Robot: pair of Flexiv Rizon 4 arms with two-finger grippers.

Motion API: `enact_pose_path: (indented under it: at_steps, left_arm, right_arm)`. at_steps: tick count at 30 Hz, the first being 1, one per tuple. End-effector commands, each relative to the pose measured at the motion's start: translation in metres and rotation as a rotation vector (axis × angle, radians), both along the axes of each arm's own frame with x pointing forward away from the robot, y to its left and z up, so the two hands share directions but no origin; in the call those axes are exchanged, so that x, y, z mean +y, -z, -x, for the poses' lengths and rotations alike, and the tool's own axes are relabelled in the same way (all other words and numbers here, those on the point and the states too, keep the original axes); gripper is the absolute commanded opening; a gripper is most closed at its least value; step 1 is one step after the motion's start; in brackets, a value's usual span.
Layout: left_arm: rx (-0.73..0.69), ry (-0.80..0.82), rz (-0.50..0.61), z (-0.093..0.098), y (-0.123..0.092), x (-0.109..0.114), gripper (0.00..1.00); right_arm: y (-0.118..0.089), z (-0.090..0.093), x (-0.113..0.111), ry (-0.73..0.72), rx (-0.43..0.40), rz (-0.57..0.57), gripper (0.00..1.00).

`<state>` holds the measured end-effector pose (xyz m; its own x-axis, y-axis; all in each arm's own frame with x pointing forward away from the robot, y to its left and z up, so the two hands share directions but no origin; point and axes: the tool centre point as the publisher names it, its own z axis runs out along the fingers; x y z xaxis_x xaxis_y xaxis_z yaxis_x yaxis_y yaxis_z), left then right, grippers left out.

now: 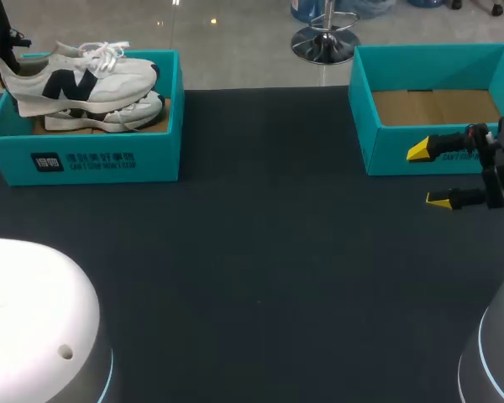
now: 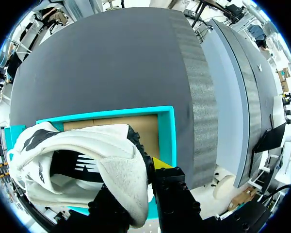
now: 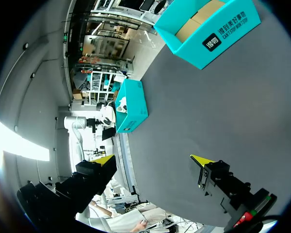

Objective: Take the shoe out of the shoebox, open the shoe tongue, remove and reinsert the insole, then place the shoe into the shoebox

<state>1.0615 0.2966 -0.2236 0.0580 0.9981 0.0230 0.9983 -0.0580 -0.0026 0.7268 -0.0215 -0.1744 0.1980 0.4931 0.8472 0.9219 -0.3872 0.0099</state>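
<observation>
From where I stand, the left claw [image 1: 2, 60] is at the far left corner of the worktop [image 1: 260, 252]. It is closed on the heel of the white shoe [image 1: 76, 82]. In the left wrist view the heel collar sits pinched between the two fingers, with one yellow tip showing beside it.

The shoe hangs over the teal shoebox [image 1: 92, 159], its heel raised clear of the rim and its toe lower, just above the box's right end. Its long axis runs left to right, and the toe points right, towards the middle of the worktop. A second shoe [image 1: 118, 116] lies flat in the box beneath it.

The right claw [image 1: 428, 175] is well apart from all this, at the right edge. Its fingers are spread wide and hold nothing, and it sits just in front of an empty teal box [image 1: 386, 155].

I'd judge that getting the shoe out depends on the toe. The heel is already in the left claw, so the toe has to clear the rim before the shoe can travel to the open worktop nearer me. The left arm is much the closer one. The right claw would have to cross the bare middle to reach the tongue.
</observation>
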Motion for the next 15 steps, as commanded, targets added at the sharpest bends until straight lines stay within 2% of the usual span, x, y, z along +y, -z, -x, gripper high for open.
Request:
enact_pose_path:
  at_steps: [1,6,15]
  left_arm:
    - [-0.001,-0.007,-0.002,0.0059,-0.0151,-0.0015,0.0]
    - [-0.008,-0.031,-0.042,0.0063,-0.0225,-0.0029,0.0]
    - [-0.013,-0.022,-0.046,0.0074,-0.0243,-0.0039,0.0]
  right_arm:
    - [0.0,0.0011,0.0006,0.003,0.001,0.003,1.0]
    - [0.0,0.0011,0.0006,0.003,0.001,0.003,1.0]
    - [0.0,0.0011,0.0006,0.003,0.001,0.003,1.0]
